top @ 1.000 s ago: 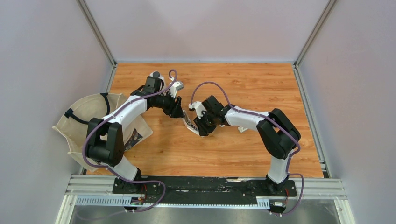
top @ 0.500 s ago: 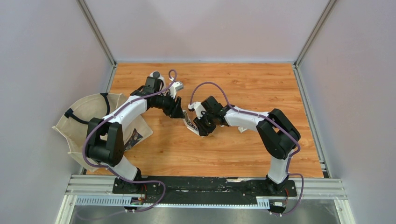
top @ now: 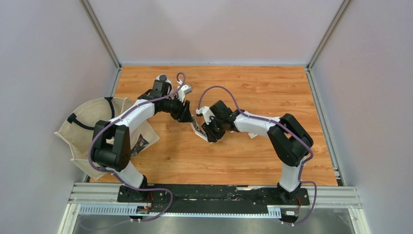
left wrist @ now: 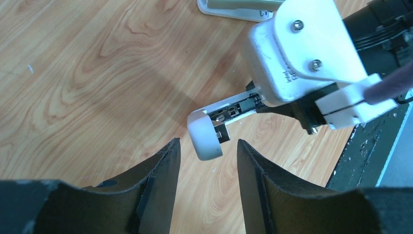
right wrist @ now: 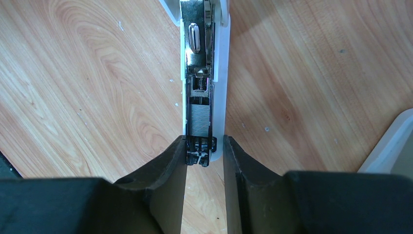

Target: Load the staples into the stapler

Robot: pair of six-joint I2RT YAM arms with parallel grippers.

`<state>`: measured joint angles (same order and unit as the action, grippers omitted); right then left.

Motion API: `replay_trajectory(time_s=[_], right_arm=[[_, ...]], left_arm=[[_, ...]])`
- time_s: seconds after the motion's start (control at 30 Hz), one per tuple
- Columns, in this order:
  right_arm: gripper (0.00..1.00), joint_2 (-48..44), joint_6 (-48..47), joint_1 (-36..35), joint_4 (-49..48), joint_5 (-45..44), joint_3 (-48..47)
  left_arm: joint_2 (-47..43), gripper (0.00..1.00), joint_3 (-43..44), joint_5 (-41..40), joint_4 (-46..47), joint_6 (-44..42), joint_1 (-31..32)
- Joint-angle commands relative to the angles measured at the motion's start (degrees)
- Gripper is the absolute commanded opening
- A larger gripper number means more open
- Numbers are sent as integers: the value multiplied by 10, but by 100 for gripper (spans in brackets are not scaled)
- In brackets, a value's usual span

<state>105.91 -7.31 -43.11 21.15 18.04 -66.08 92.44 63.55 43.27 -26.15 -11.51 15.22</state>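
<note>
A white stapler lies on the wooden table between my two grippers, its top open and its metal magazine showing. My right gripper is shut on the stapler's rear end, and it also shows in the top view. My left gripper is open and empty, its fingers either side of and just short of the stapler's rounded white front end. A small white piece lies beside my right forearm; I cannot tell whether it is the staples. No box of staples shows plainly.
A cream tote bag with black handles lies at the table's left edge under my left arm. A pale, white-rimmed object lies beyond the stapler; a similar pale edge shows at the right. Grey walls enclose the table.
My left arm has shifted very slightly, its gripper a little lower. The right gripper and the stapler have stayed in place.
</note>
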Motion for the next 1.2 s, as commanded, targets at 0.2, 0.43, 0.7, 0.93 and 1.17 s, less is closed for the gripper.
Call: replay_trajectory(time_s=[0.2,0.43,0.7,0.93,1.17], right_arm=[[33,7,-10,-4,0,-26,-18],[33,11,-12,-5,0,-31,-19],[33,11,-14,-4,-1,-36,-18],[33,-6,-24,-3,0,-32,-12],[39,-39,-36,-3,-10,-11,11]], left_arm=[[16,52,28,80,37,-3,-4],[16,50,27,129,38,-10,7],[14,50,3,136,36,-19,33],[-14,50,1,135,6,-34,31],[-61,50,-12,136,-29,-58,11]])
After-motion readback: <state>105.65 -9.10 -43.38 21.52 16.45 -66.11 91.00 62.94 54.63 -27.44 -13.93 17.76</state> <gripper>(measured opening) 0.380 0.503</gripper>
